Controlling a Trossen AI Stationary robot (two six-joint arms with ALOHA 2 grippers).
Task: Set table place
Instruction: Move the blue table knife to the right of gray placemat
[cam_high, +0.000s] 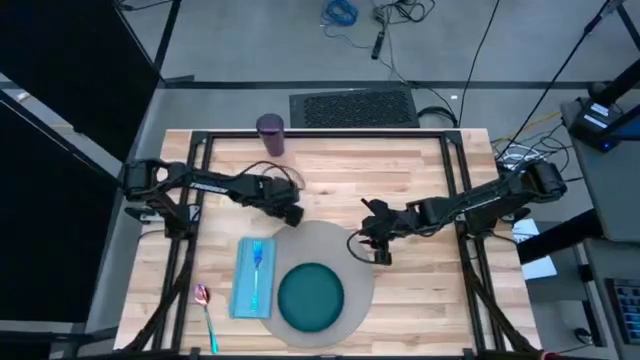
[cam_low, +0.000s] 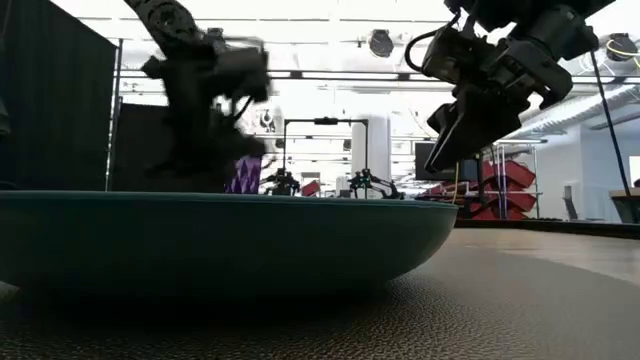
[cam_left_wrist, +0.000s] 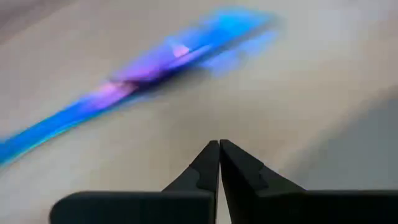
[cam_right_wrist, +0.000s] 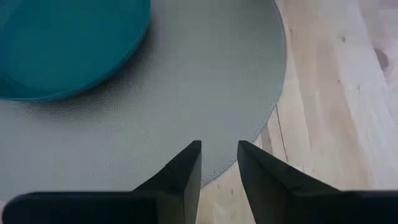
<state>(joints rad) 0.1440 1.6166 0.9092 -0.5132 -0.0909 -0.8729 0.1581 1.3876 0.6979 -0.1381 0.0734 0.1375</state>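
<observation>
On the table (cam_high: 420, 175) lies the round grey mat (cam_high: 345, 245) with the teal plate (cam_high: 310, 297) on it. The light blue napkin (cam_high: 243, 290) lies at the mat's left with the blue fork (cam_high: 258, 262) on top. The spoon (cam_high: 205, 312) lies near the front left edge. The purple cup (cam_high: 270, 133) stands at the far edge. My left gripper (cam_left_wrist: 219, 146) is shut over bare wood, short of a blurred blue knife (cam_left_wrist: 143, 81) lying flat. My right gripper (cam_right_wrist: 219, 155) hangs open over the mat's right edge (cam_right_wrist: 273, 106), holding nothing.
Bare wood stretches right of the mat (cam_high: 430, 290) and across the far half of the table. In the low view the plate (cam_low: 220, 240) fills the foreground, with both arms above and behind it. A black frame (cam_high: 330, 133) rims the table.
</observation>
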